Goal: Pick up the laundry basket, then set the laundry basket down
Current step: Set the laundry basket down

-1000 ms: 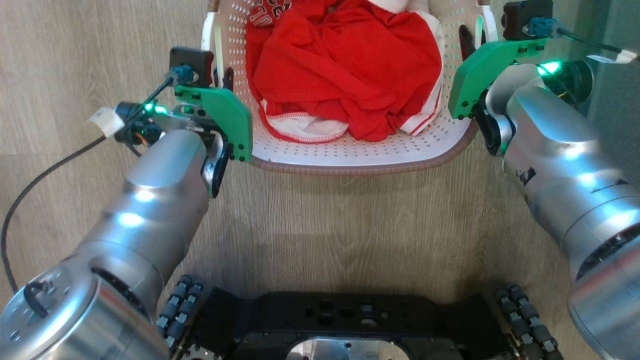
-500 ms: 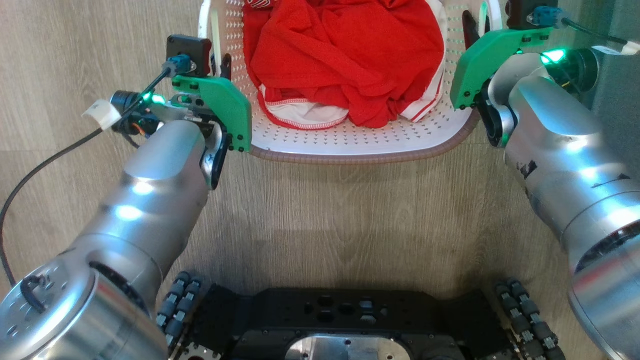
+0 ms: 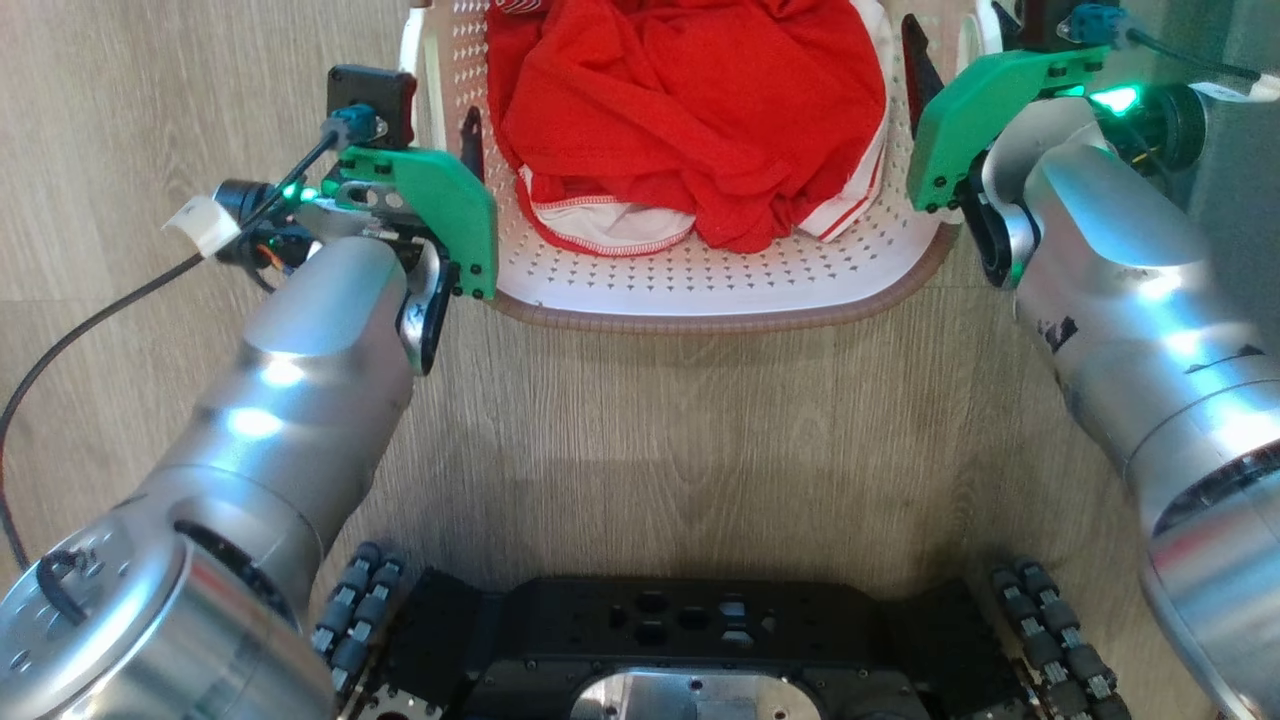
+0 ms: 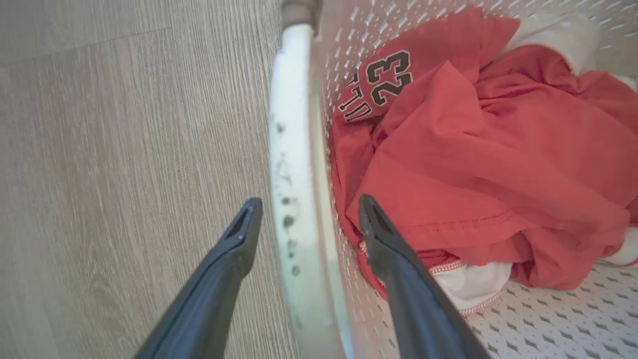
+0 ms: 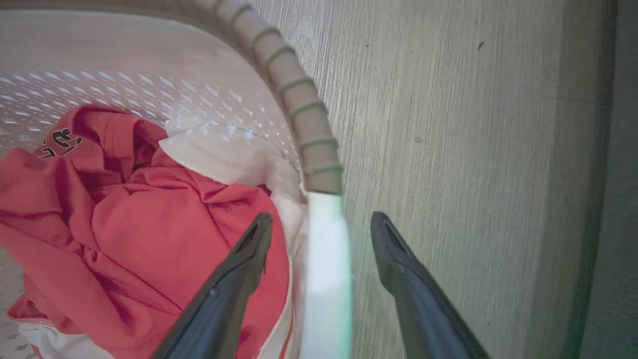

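The laundry basket (image 3: pixel 700 300) stands on the wood-look floor, cream with perforated walls and a brown rim (image 5: pixel 299 99). It holds red and white clothes (image 3: pixel 690 110). My left gripper (image 3: pixel 450 115) is open astride the basket's white left handle (image 4: pixel 291 149), one finger outside and one inside the wall, both with a gap to it. My right gripper (image 3: pixel 945 45) is likewise open around the white right handle (image 5: pixel 324 269), its fingers standing clear on either side. In the wrist views the left gripper (image 4: pixel 306 212) and the right gripper (image 5: pixel 321 219) both hold nothing.
My black wheeled base (image 3: pixel 690 640) sits at the bottom of the head view, with bare floor between it and the basket. A black cable (image 3: pixel 90 310) trails over the floor at the left. A darker strip (image 3: pixel 1245 200) runs along the right edge.
Both grippers were shut on the basket's handles and now stand open around them. Before that, basket and arms shifted slightly up the head view.
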Tool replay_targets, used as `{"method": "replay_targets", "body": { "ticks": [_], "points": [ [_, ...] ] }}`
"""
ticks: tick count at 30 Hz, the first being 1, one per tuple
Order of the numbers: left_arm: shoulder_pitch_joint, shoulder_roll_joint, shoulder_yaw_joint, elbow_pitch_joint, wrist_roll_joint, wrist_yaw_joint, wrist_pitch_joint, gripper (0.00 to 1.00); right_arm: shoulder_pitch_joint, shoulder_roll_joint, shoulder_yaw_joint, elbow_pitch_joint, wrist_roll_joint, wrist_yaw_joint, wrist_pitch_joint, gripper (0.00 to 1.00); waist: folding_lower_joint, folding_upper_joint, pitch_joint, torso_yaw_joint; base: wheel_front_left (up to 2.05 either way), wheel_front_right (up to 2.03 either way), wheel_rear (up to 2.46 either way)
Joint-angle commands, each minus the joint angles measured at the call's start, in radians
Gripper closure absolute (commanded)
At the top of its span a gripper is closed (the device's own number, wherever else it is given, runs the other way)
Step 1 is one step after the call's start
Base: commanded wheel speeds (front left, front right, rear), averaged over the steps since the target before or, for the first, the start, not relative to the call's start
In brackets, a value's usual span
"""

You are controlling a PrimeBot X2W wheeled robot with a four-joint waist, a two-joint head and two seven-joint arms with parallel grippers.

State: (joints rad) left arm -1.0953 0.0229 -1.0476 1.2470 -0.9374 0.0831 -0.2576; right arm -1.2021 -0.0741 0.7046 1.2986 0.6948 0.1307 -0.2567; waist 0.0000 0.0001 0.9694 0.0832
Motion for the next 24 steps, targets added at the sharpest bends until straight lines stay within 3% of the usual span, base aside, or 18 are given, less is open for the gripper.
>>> {"method": "replay_targets", "body": {
  "ticks": [1, 11, 24],
  "points": [
    [0.006, 0.027, 0.026, 0.001, 0.003, 0.013, -0.004, 0.00, 0.037, 0.023, -0.008, -0.008, -0.016, 0.000, -0.005, 0.00, 0.0000, -0.0001, -0.005, -0.001, 0.00, 0.00, 0.00],
    [0.040, 0.067, 0.117, -0.091, 0.062, 0.038, -0.004, 0.00, 0.058, 0.023, -0.146, -0.128, -0.144, 0.000, -0.005, 0.00, 0.0000, -0.0001, -0.081, -0.023, 0.00, 0.00, 0.00],
    [0.298, 0.143, 0.419, -0.423, 0.306, 0.067, -0.004, 0.00, 0.296, 0.023, -0.412, -0.404, -0.383, 0.000, -0.005, 0.00, 0.0000, -0.0001, -0.334, -0.063, 0.00, 0.00, 0.00]
  ]
}}
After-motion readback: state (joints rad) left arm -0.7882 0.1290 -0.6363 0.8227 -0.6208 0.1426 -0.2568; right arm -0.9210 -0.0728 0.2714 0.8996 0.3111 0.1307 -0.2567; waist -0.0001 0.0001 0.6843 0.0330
